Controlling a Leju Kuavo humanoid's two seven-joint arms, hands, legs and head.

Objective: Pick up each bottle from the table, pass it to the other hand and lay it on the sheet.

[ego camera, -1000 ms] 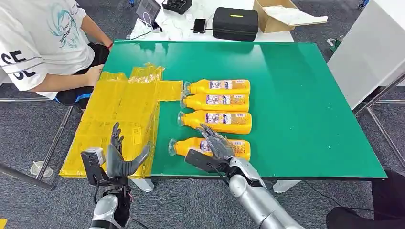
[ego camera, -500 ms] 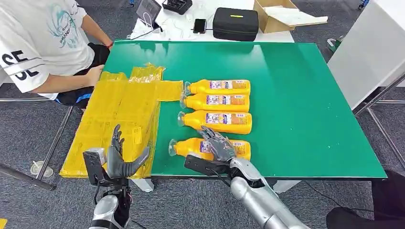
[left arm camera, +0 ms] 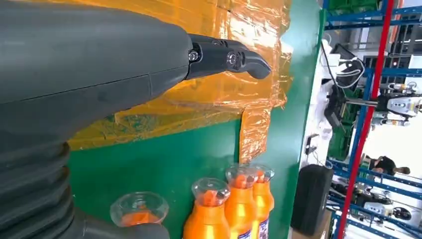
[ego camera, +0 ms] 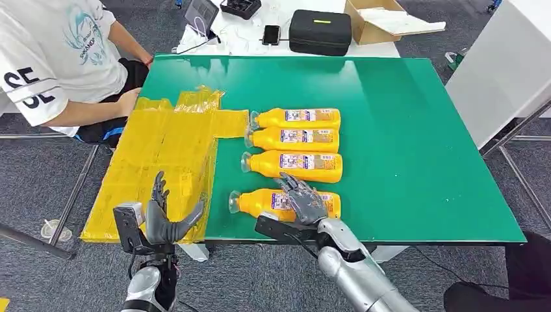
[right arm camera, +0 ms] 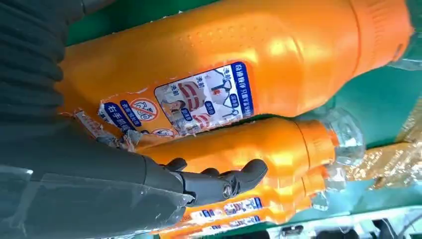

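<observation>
Bottle [ego camera: 284,202] nearest the table edge lies directly beneath our right hand [ego camera: 304,200], on the green table [ego camera: 403,143], its long axis running crosswise to the reach of that arm, clear cap pointing toward the yellow sheet [ego camera: 162,162]. We note the right hand's fingers draped over the labelled middle of the body; they have not closed around it, and the bottle rests flat on the table. Three further bottles [ego camera: 292,138] lie parallel just beyond the fingertips, each beside the next, caps the same way.

Our left hand [ego camera: 164,218] hovers over the near edge of the sheet, fingers spread and upright, palm turned toward the right hand, holding nothing. It stands well apart from the nearest bottle, on the cap side. The right hand is plainly the nearer. In our judgement the pick falls to it, with the cap end leading toward the waiting left hand for the transfer. A person [ego camera: 52,58] sits beyond the sheet.
</observation>
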